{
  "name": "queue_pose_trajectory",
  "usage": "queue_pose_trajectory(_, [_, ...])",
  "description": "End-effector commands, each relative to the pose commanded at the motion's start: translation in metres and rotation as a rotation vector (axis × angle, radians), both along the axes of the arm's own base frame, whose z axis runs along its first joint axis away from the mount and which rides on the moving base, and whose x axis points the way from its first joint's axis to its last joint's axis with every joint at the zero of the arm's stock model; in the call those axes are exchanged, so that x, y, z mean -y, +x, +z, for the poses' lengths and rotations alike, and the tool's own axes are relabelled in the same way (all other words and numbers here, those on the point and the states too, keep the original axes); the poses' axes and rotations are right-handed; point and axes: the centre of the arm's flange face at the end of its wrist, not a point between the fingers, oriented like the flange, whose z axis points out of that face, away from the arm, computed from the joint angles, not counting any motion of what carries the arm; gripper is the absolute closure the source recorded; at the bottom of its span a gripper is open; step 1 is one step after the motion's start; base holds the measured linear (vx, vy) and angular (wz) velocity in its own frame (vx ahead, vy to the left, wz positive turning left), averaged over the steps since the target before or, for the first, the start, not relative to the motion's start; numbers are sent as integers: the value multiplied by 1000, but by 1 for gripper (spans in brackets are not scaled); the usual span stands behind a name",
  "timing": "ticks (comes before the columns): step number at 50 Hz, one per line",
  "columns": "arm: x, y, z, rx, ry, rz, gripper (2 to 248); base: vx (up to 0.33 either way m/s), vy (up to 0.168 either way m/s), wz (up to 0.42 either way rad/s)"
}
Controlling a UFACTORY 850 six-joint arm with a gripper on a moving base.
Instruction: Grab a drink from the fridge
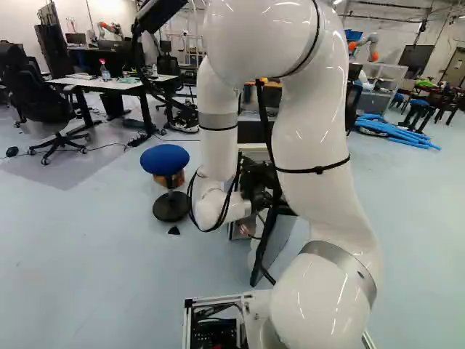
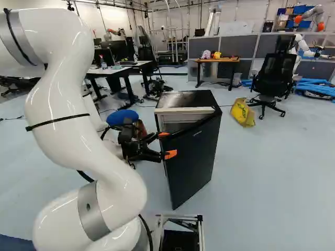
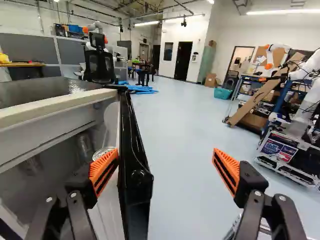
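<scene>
In the right base view my gripper [image 2: 167, 145] is at the near edge of the black fridge [image 2: 184, 98], whose door [image 2: 194, 157] stands ajar. The wrist view shows the gripper [image 3: 165, 167] open: one orange-padded finger is on the door's inner side, the other well outside it. The door's edge [image 3: 135, 172] lies between them, nearer the inner finger, and is not gripped. Behind that finger the silver top of a can [image 3: 102, 151] shows at the door's inside. Deeper in, a clear bottle-like thing [image 3: 84, 144] is dim. Much of the interior is hidden.
A blue stool [image 1: 165, 160] stands beside the fridge, partly behind the arm in the right base view. Farther off are a yellow bag [image 2: 243, 112], an office chair [image 2: 273, 76] and a wooden table [image 2: 219, 60]. Another robot [image 3: 297, 125] stands beyond the gripper's outer finger.
</scene>
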Motion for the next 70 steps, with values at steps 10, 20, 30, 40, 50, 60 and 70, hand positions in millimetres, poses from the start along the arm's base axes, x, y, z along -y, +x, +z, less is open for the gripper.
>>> queue_pose_trajectory(10, [3,-4,0,4,3,-69,3,0,0,0])
queue_pose_trajectory(20, [7,-5,1,12,9,-149,3,0,0,0])
queue_pose_trajectory(30, [12,-5,2,23,18,-235,3,0,0,0])
queue_pose_trajectory(40, [18,-3,3,37,30,-328,3,0,0,0])
queue_pose_trajectory(50, [26,1,6,57,46,-433,3,0,0,0])
queue_pose_trajectory(60, [36,8,9,84,67,-550,3,0,0,0])
queue_pose_trajectory(70, [50,19,14,115,88,-646,3,0,0,0])
